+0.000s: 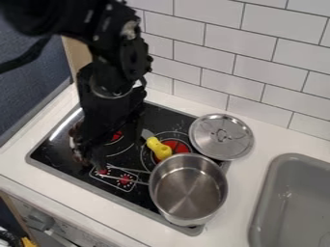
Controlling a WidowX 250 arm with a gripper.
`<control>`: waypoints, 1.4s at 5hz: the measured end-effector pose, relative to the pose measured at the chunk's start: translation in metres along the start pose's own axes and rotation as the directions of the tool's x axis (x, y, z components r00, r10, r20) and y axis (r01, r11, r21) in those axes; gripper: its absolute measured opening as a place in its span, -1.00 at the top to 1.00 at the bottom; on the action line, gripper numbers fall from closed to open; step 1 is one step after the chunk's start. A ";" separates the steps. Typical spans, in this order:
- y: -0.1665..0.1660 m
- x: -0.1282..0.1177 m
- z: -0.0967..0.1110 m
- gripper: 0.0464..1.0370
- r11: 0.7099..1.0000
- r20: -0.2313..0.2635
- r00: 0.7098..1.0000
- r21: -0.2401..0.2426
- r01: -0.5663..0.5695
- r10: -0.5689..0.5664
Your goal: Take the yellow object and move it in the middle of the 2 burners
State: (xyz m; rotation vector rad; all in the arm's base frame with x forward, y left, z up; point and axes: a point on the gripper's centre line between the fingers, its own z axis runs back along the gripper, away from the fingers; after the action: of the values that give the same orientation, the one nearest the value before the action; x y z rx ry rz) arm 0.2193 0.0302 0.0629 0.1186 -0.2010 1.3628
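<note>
Status: not done. Yellow object (159, 148) sits on the red right burner (175, 145), its grey end toward 11 o'clock. Left: grasp it, shift it a short way toward 9 o'clock, set it down between the burners, release.

Gripper (117, 148) is at the object's 9 o'clock, over the left burner (116, 136); fingers look spread, nothing pinched.

Edges: pot (188, 189) rim close at the object's 5 o'clock, its handle (122, 179) running out toward 9. Lid (221, 136) at 2 o'clock. Best room is 9 to 12, bare cooktop (161, 115). I'd lift slightly, stay off the handle.
</note>
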 end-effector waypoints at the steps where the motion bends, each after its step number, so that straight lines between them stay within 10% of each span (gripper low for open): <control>1: -0.018 0.010 -0.012 -0.93 0.998 0.010 0.998 0.029 0.062 -0.063; 7: -0.069 -0.010 -0.055 -0.93 0.968 -0.096 0.963 -0.004 0.251 -0.250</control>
State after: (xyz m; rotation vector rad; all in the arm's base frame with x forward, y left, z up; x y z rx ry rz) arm 0.2887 0.0180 0.0093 0.0819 -0.0956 1.1135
